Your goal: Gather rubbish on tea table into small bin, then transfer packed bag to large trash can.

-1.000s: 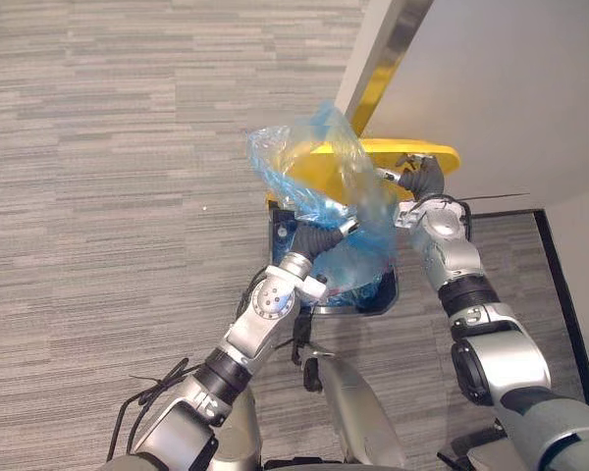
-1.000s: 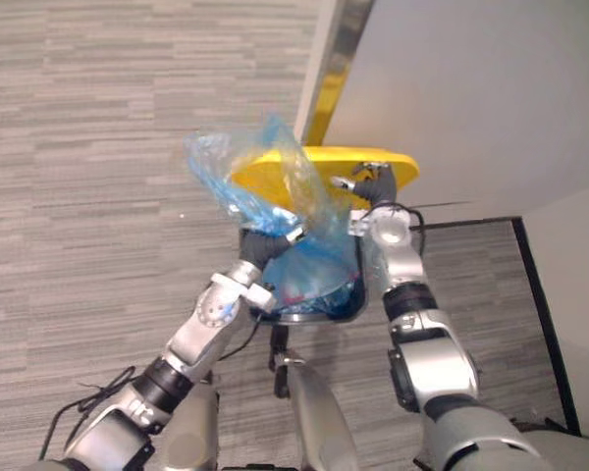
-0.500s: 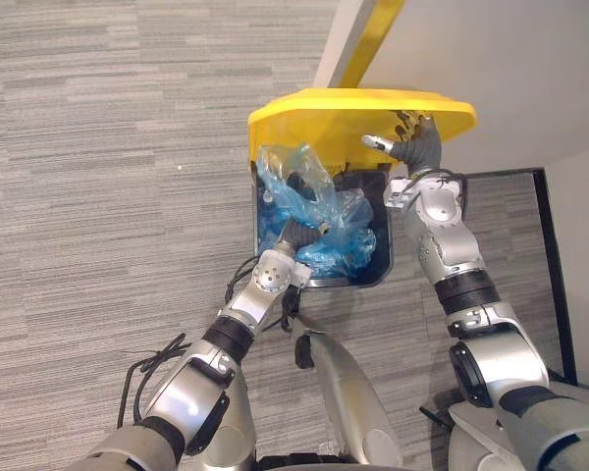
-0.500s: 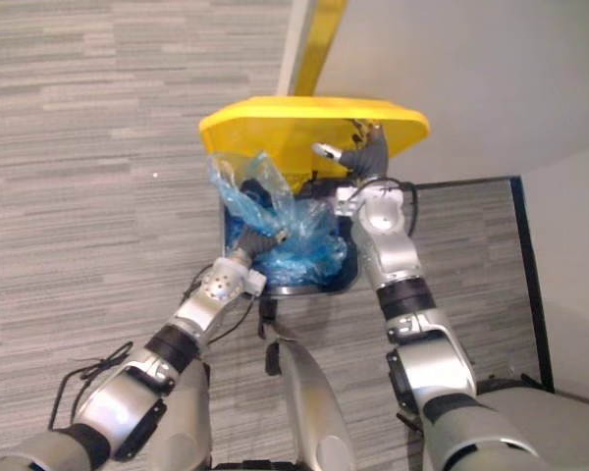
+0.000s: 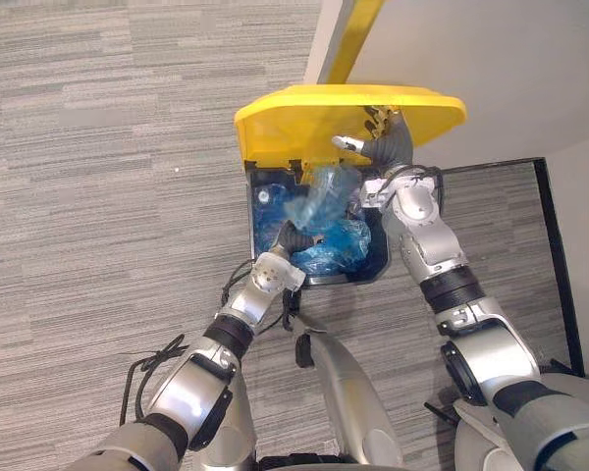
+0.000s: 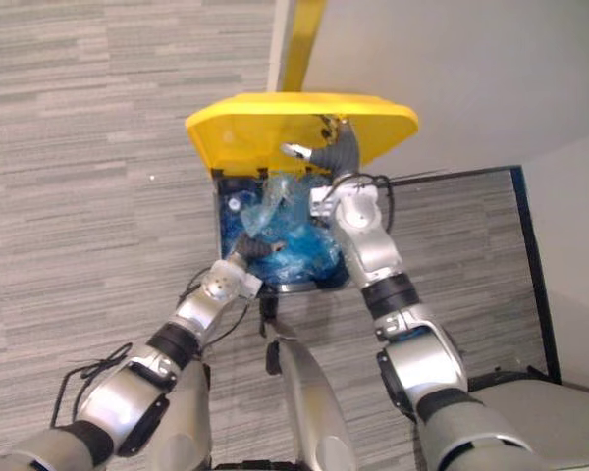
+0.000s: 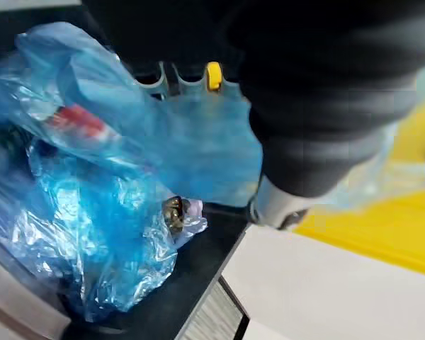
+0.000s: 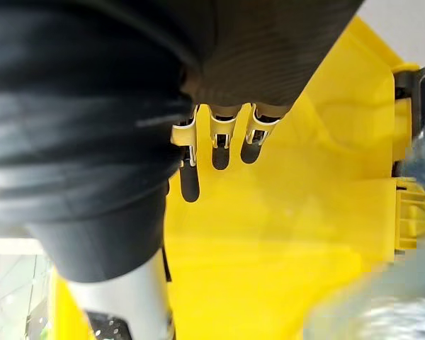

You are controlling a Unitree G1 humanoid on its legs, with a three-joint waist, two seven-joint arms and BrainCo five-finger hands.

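A large dark blue trash can [image 5: 261,199] stands with its yellow lid [image 5: 294,123] tipped up. The blue plastic bag [image 5: 336,245] of rubbish lies inside it, its loose top still puffed up near the lid. My left hand [image 5: 296,237] hovers over the can's near edge, just above the bag [image 7: 113,212], with its fingers [image 7: 163,78] straight and nothing gripped. My right hand [image 5: 385,147] is open, and its straight fingers [image 8: 219,145] press on the lid's underside [image 8: 304,212], holding it up.
Grey striped carpet [image 5: 98,177] spreads to the left and in front of the can. A white wall [image 5: 491,59] with a yellow strip [image 5: 353,39] rises behind it. A black-edged grey floor panel [image 5: 515,226] lies to the right.
My left hand brought the bag down from above the can into it, then its fingers opened and let go. The right hand kept the lid up. The camera shifted slightly.
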